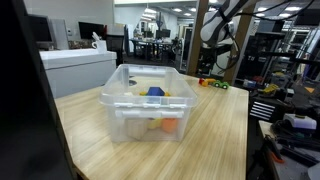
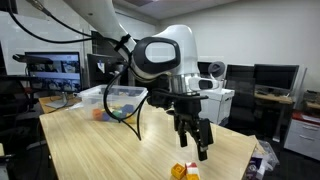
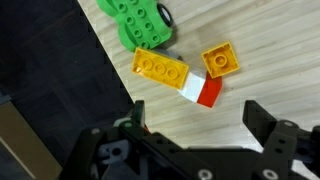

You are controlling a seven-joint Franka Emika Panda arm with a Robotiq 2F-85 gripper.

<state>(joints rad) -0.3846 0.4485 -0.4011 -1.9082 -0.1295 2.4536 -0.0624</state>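
here the hand stands wide open, seemingly touching nothing, above the red-white brick.

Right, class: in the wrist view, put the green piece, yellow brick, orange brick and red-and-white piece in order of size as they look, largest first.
1. green piece, largest even though the frame's top edge cuts it off
2. yellow brick
3. orange brick and red-and-white piece: these look about alike, so they are not ranked
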